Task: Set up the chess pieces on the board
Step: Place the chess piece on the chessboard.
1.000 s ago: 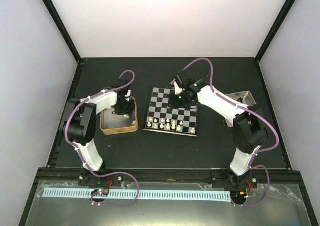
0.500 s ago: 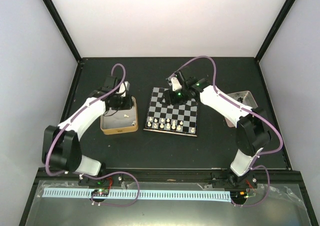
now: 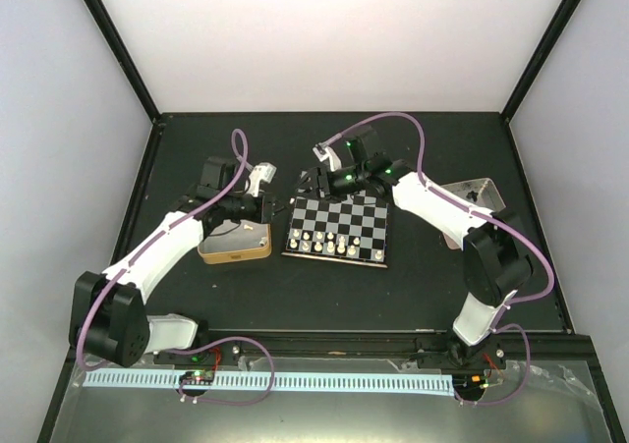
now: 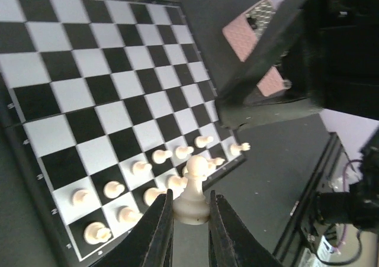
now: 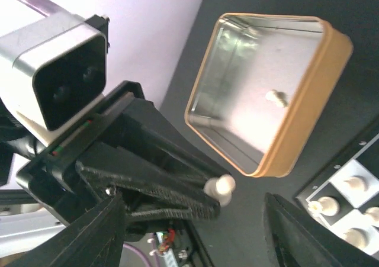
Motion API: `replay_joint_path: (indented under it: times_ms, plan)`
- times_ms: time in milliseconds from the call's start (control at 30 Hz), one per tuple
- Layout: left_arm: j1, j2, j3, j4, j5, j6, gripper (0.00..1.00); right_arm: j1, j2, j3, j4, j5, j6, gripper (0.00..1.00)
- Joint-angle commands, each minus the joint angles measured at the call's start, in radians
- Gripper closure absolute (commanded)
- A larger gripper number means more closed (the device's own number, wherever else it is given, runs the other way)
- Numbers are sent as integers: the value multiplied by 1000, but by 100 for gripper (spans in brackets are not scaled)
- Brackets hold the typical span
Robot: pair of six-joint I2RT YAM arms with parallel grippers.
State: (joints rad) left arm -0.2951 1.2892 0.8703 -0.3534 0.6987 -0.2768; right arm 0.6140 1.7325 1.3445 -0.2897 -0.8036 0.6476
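Note:
The board point(image 3: 339, 222) lies mid-table, with several cream-white chess pieces point(image 3: 329, 243) on its two near rows. My left gripper point(image 3: 278, 205) hovers at the board's left edge. It is shut on a white pawn point(image 4: 194, 190), gripped by its base in the left wrist view point(image 4: 190, 219). My right gripper point(image 3: 309, 181) is open and empty just off the board's far-left corner, facing the left gripper. In the right wrist view point(image 5: 195, 219) its fingers point(image 5: 98, 234) stand wide apart, with the held pawn point(image 5: 219, 187) between them. No black pieces show on the board.
The gold-sided tin point(image 3: 234, 244) sits left of the board, with two white pieces point(image 5: 275, 98) lying in it. A pinkish-silver tin point(image 3: 474, 195) is right of the board, partly under the right arm. Black frame rails border the table.
My left gripper rose out of the gold tin with the white pawn and moved right to the board's left edge. My right gripper moved left, from over the board to its far-left corner.

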Motion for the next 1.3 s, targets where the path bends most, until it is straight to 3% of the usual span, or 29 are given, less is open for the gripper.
replay_joint_path:
  times_ms: [0, 233, 367, 600, 967, 1067, 1133, 1167, 1267]
  plan:
    - [-11, -42, -1, 96, 133, 29, 90, -6, -14, -3, 87, -116, 49, 38]
    - [-14, -51, -7, 115, 145, 23, 90, -6, 13, 17, 40, -128, 32, 50]
    - [-16, -51, -9, 121, 147, 22, 90, -7, 23, 21, 43, -147, 35, 62]
    - [-16, -51, -11, 125, 156, 24, 90, -6, 37, 22, 37, -153, 35, 69]
    - [-16, -48, -9, 132, 153, 11, 89, -7, 47, 38, 38, -123, 38, 93]
    - [-16, -44, -1, 115, 137, 11, 76, -7, 26, 36, 15, -45, 18, 95]
    - [-16, -46, -1, 101, 104, 12, 60, -6, 1, 32, -22, 55, -12, 95]
    - [-16, -47, 1, 86, 66, 8, 50, -6, -19, 31, -52, 128, -36, 95]
    - [-14, -59, 2, 38, -109, -5, 39, -5, -70, 11, -144, 364, -110, 95]
